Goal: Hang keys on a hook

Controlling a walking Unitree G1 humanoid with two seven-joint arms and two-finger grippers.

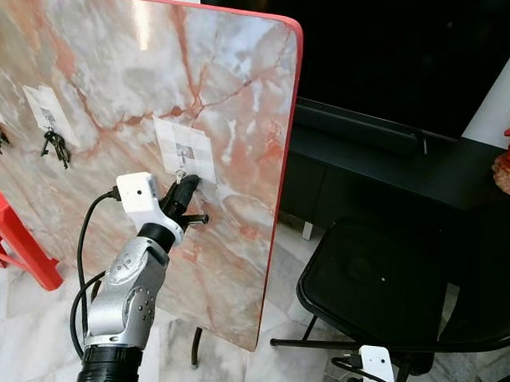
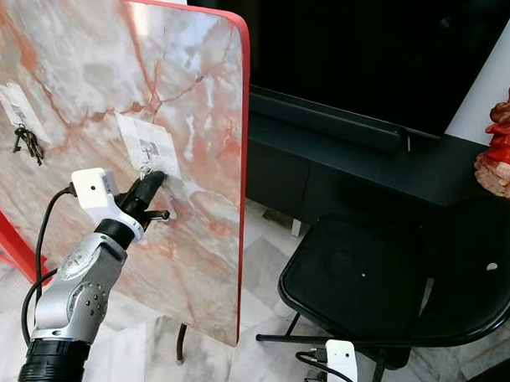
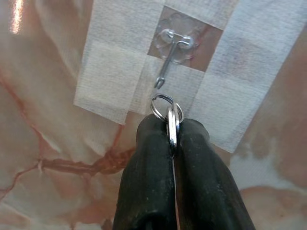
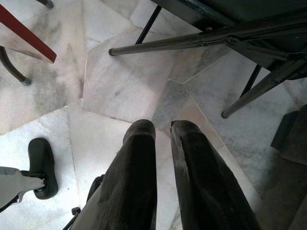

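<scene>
The key ring (image 3: 166, 109) is pinched between the two black fingers (image 3: 148, 177) of the left tool (image 1: 185, 191), its silver loops standing just past the fingertips. It sits just below the tip of a small metal hook (image 3: 169, 61), close to it but not over it. The hook is fixed to a clear pad under strips of white tape (image 1: 186, 150), on a marble-patterned tabletop (image 1: 133, 78) with a red rim that stands tilted up on its edge. Farther left on the same slab, another bunch of keys (image 1: 55, 145) hangs from a second taped hook.

The right tool (image 4: 160, 132) hangs low over the pale marble floor (image 4: 120, 81), fingers nearly together and grasping nothing, near the legs of a black folding chair (image 1: 378, 279). Behind the chair stands a black TV stand (image 2: 365, 165).
</scene>
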